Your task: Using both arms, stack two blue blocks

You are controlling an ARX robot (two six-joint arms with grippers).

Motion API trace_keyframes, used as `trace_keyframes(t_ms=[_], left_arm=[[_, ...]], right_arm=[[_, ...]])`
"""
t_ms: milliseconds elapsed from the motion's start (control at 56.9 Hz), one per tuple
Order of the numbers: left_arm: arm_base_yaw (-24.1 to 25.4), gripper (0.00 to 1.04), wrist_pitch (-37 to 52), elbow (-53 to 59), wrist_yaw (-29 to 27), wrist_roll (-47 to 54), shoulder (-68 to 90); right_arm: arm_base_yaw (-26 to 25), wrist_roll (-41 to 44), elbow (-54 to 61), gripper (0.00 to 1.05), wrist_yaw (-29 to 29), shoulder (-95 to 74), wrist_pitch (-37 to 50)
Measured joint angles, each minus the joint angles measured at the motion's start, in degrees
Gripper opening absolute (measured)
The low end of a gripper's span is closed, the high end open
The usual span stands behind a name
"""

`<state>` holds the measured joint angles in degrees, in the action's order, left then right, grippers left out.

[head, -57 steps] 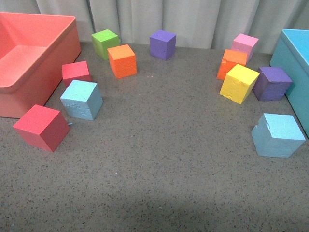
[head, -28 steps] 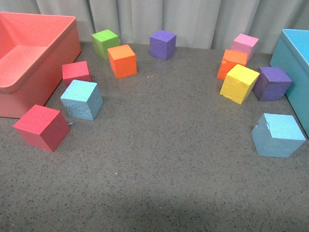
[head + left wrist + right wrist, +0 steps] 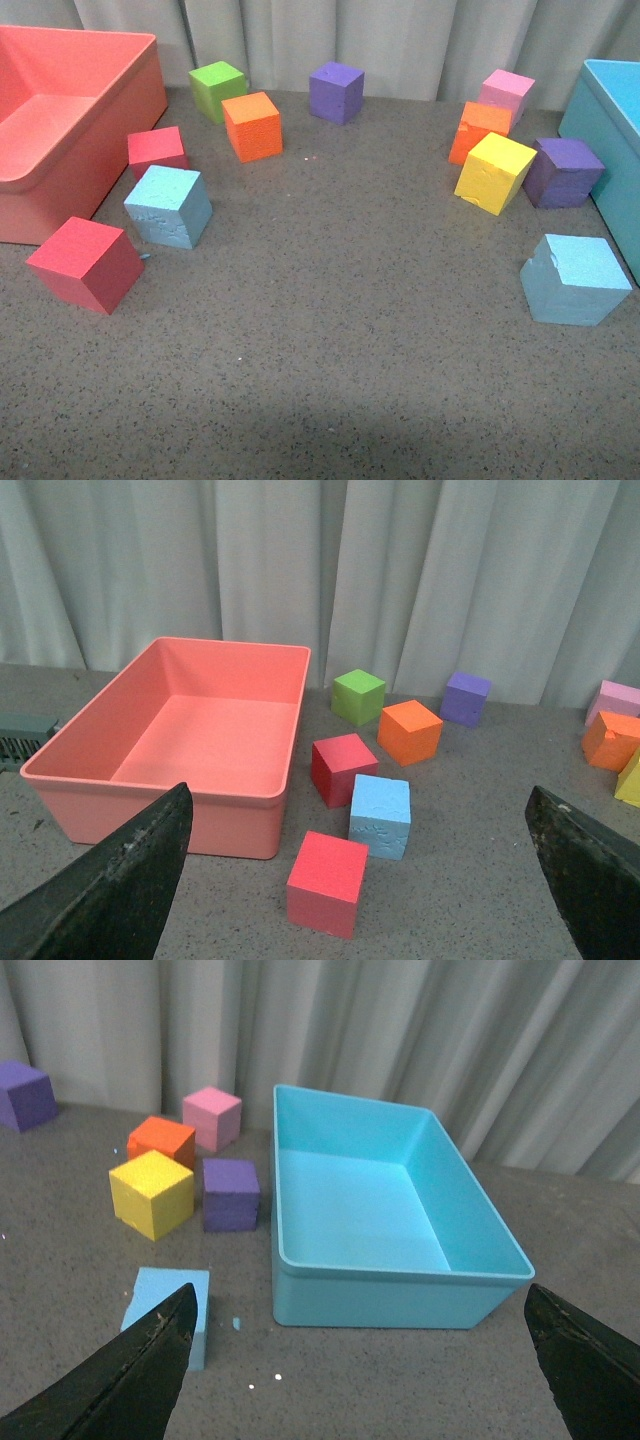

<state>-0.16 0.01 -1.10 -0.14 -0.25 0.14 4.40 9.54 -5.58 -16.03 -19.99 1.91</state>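
Note:
One light blue block (image 3: 168, 206) sits at the left, between two red cubes; it also shows in the left wrist view (image 3: 381, 815). The other light blue block (image 3: 575, 279) sits at the right, beside the teal bin; it also shows in the right wrist view (image 3: 170, 1304), partly behind a black fingertip. Neither arm shows in the front view. My left gripper (image 3: 365, 880) is open and empty, well back from its block. My right gripper (image 3: 360, 1360) is open and empty, facing the teal bin.
A salmon bin (image 3: 50, 130) stands at the left, a teal bin (image 3: 612, 140) at the right. Red cubes (image 3: 85, 264), green (image 3: 219, 90), orange (image 3: 252, 126), purple (image 3: 336, 92), pink (image 3: 507, 94), yellow (image 3: 496, 172) and another purple cube (image 3: 564, 172) lie about. A curtain closes the back.

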Motion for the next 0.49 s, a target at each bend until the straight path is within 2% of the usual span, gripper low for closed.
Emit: trace_keyframes(t_ms=[123,193,299,492], left_arm=[[0.00,0.98,0.00,0.00,0.00,0.00,0.00],[0.00,0.98,0.02,0.00,-0.02,0.00,0.00],[0.00,0.98,0.00,0.00,0.00,0.00,0.00],[0.00,0.98,0.02,0.00,0.00,0.00,0.00]], right_arm=[[-0.59,-4.15,-5.20,0.95,5.05,-18.69,7.17],[-0.98,-6.86,-9.81,0.95,7.85,-30.47,8.44],[-2.49,-12.09,-19.23,0.95,12.92,-52.15,4.68],[-3.08,-15.15,-30.34,0.95,16.63,-72.30,1.07]])
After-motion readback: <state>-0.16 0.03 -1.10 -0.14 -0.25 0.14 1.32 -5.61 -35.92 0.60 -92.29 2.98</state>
